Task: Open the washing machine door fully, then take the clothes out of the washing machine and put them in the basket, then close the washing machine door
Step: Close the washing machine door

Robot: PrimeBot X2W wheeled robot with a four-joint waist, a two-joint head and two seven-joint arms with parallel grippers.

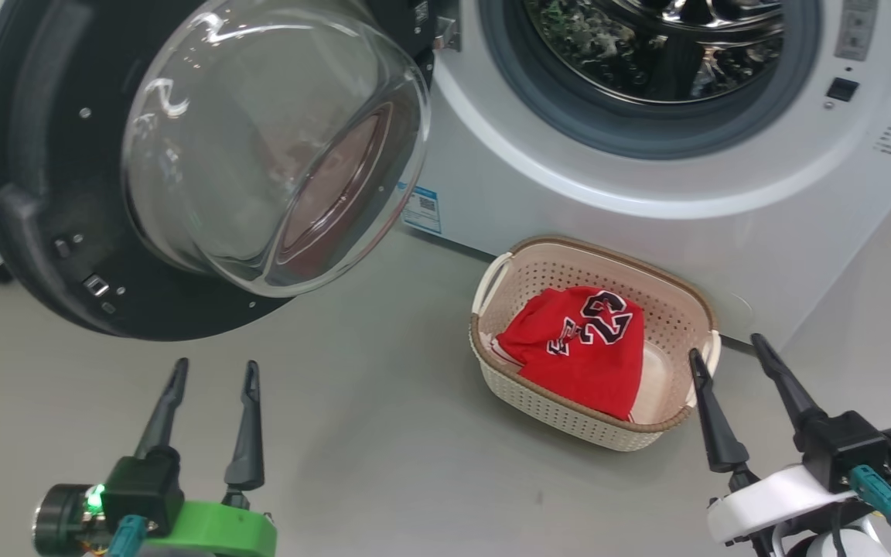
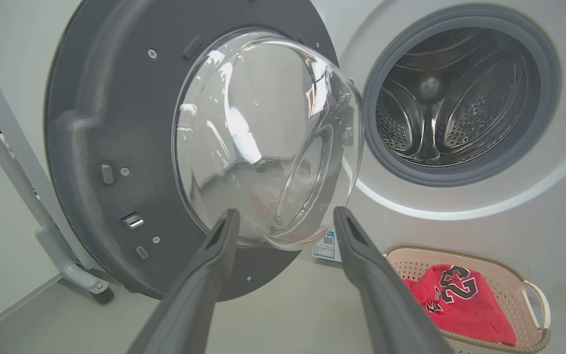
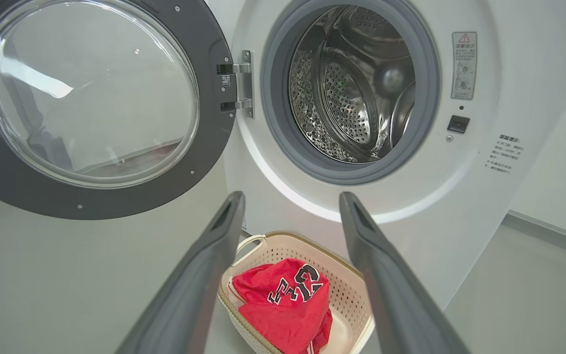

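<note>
**Head view.** Washing machine door (image 1: 198, 162) at 10 o'clock, swung wide on its hinge, glass bowl bulging out toward the camera. Washing machine (image 1: 646, 201) at 1 o'clock, with bare perforated steel showing in the drum (image 1: 662, 46). Basket (image 1: 569, 433) at 4 o'clock, on the floor (image 1: 337, 433) just in front of the washer. The clothes (image 1: 581, 348) lie inside it: a red garment, "23" facing up. Left gripper (image 1: 215, 363) at 7 o'clock, fingers parted, gripping nothing, below the door. Right gripper (image 1: 725, 345) at 4 o'clock, fingers spread and unloaded. Its inner fingertip overlaps the basket's right rim; contact cannot be told.

**Left wrist view.** Door fills 9 to 12 o'clock, the bowl's lower edge between the two spread fingers. Drum mouth at 2 o'clock. Basket with the red garment at 5 o'clock. A white castor leg (image 2: 67, 265) at 8 o'clock.

**Right wrist view.** Door at 10 o'clock, metal hinge (image 3: 241, 83) at 11 o'clock, drum at 1 o'clock. Basket and garment at 6 o'clock, framed by the parted fingers.
</note>
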